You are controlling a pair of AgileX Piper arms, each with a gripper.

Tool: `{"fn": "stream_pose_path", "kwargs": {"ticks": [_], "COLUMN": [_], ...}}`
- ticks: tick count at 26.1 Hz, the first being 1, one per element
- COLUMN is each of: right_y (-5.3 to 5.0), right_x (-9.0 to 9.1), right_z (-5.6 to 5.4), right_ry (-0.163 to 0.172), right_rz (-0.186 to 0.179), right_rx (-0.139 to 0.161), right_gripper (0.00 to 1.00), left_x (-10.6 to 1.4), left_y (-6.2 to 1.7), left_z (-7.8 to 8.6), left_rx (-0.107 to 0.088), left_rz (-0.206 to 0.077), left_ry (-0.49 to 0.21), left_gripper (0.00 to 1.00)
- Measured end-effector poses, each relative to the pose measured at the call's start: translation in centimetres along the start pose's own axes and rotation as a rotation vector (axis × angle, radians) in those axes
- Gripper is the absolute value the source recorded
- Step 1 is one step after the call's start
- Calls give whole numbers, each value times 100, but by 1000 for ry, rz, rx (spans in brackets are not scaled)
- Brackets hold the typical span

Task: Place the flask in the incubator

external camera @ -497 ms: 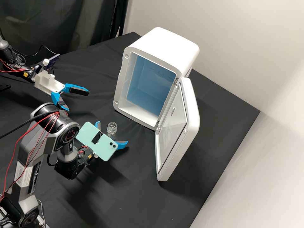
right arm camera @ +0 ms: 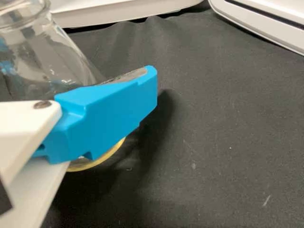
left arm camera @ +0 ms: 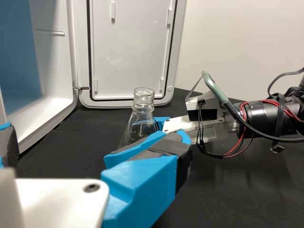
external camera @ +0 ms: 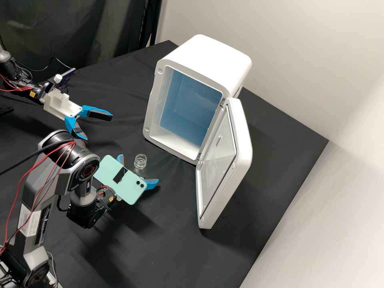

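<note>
Clear glass conical flask (external camera: 140, 161) stands upright between spread fingers of the right hand (external camera: 138, 170), unclamped. Left hand (external camera: 93, 125) also spread, farther off.

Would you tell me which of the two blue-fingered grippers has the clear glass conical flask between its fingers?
The right gripper, astride the flask; the left gripper hangs apart, holding nothing.

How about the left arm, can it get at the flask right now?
Probably not cleanly. Bare bench lies between the open left gripper and the flask, but the right gripper sits around the flask's body, leaving just its neck free.
</note>
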Motion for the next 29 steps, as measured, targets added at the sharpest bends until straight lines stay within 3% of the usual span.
{"fn": "stream_pose_path", "kwargs": {"ticks": [7,8,16,29], "right_y": [-2,-2,50,50], "right_x": [0,0,-21,-21], "right_z": [-1,-1,-39,-38], "right_ry": [1,1,35,37], "right_rz": [-2,-2,-1,-3], "right_rx": [-1,-1,20,18], "right_gripper": [100,0,0,0], "left_x": [0,0,0,-10], "left_y": [0,0,0,29], "left_z": [0,0,0,13], "left_rx": [0,0,0,5], "left_rz": [0,0,0,10], "left_ry": [0,0,0,-3], "left_gripper": [100,100,100,100]}}
